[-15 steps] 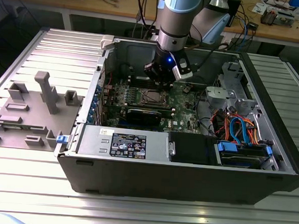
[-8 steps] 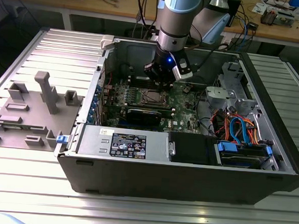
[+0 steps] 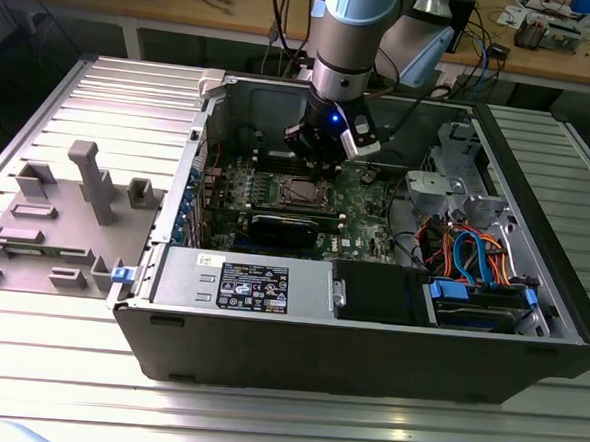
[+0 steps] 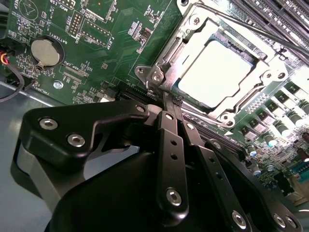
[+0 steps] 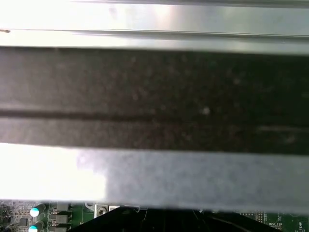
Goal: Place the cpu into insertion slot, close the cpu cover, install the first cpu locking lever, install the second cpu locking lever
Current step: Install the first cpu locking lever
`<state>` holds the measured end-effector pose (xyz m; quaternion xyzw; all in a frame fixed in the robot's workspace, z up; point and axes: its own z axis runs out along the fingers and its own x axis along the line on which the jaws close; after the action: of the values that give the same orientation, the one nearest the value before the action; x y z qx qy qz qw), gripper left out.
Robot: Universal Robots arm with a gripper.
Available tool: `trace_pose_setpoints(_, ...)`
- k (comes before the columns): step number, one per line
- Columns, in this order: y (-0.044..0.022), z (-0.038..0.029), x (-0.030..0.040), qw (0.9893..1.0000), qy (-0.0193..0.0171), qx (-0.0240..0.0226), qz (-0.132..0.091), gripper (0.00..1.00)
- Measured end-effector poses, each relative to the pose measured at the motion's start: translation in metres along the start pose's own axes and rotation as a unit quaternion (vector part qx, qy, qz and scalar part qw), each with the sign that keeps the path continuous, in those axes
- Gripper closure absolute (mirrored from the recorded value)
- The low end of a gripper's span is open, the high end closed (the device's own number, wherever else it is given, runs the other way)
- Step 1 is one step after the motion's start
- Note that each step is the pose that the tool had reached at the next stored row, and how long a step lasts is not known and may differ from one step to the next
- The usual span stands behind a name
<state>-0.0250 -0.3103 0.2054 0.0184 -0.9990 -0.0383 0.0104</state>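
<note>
Gripper working at the CPU socket

Exterior view: the gripper (image 3: pixel 314 154) hovers just beyond the socket. Second wrist view: its fingers (image 4: pixel 170 145) are pressed together, holding nothing, tip beside the socket corner; the cpu (image 4: pixel 215 72) sits seated under the cpu cover (image 4: pixel 190 36), closed down.

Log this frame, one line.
claw: shut, empty, beside socket | cpu: seated | cpu cover: closed

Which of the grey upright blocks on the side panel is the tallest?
The grey T-topped post toward the panel's middle; the other grey blocks around it sit far lower.
</note>
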Motion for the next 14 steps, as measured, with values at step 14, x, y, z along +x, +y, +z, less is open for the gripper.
trace_pose_setpoints(14, -0.0007, 0.0011, -0.0001, 1.0000, 0.0002, 0.0010, 0.000, 0.89)
